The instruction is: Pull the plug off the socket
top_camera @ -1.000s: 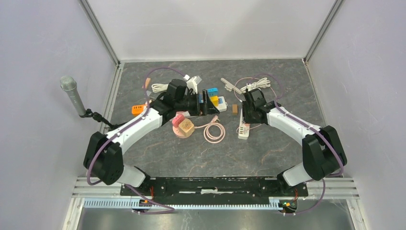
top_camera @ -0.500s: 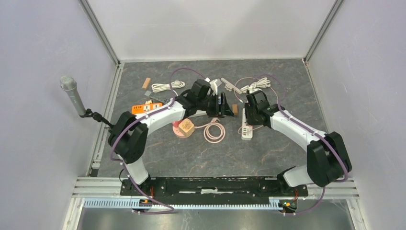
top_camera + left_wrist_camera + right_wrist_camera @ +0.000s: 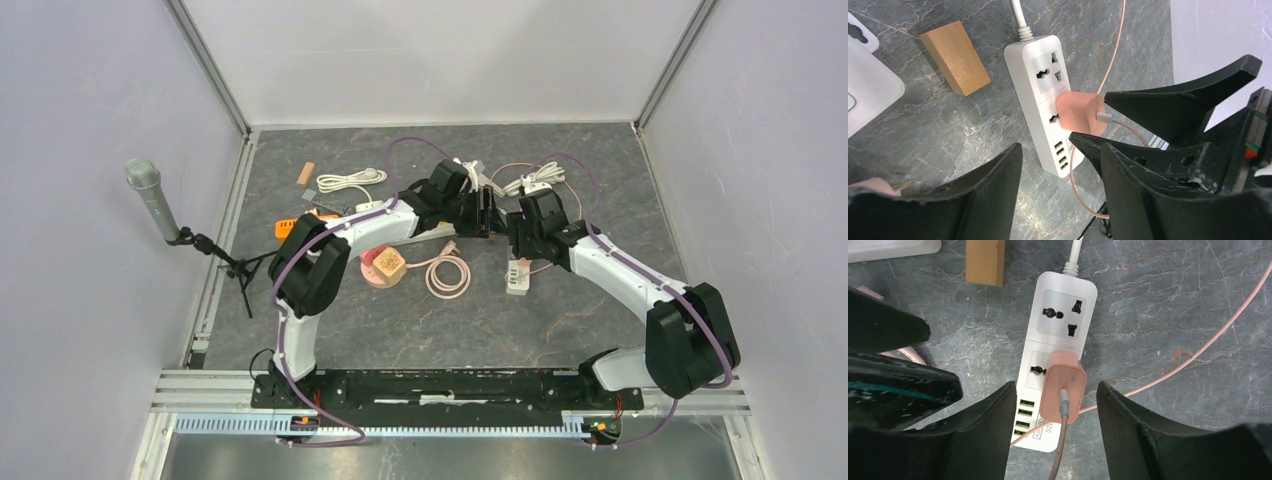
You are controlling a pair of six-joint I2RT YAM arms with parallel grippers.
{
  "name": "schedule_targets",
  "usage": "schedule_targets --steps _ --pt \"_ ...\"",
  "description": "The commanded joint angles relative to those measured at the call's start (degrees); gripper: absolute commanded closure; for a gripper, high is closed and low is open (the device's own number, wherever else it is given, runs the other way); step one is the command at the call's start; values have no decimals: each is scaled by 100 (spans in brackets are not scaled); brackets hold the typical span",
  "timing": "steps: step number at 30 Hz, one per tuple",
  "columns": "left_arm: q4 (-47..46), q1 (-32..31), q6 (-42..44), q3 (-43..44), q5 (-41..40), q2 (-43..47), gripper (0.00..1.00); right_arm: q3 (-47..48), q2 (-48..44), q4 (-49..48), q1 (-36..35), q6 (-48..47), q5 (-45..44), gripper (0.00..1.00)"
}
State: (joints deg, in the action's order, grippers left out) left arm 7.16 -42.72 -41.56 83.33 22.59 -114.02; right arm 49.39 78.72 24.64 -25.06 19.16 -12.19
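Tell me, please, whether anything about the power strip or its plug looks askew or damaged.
Nothing stands out. The pink plug sits flush in the white power strip, which lies flat and looks intact. The open right pincer straddles the plug without touching it.

You have a pink plug [image 3: 1063, 392] still seated in the lower of two outlets on a white power strip [image 3: 1060, 315] lying flat on the grey table [image 3: 1173, 300]. Its pink cable [image 3: 1059, 455] leaves the plug's back, beside four USB ports [image 3: 1026, 415].
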Motion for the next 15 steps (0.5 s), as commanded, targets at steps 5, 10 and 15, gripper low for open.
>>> schedule_targets --steps 5,10,15 --pt "167 -350 -42 917 -302 -677 49 13 14 -206 133 83 -174 51" --pt "668 -527 198 1594 -641 -1195 53 -205 -66 -473 197 -30 19 55" --pt "664 -536 -53 1670 -749 -1484 55 -362 -75 -555 261 -53 -14 54"
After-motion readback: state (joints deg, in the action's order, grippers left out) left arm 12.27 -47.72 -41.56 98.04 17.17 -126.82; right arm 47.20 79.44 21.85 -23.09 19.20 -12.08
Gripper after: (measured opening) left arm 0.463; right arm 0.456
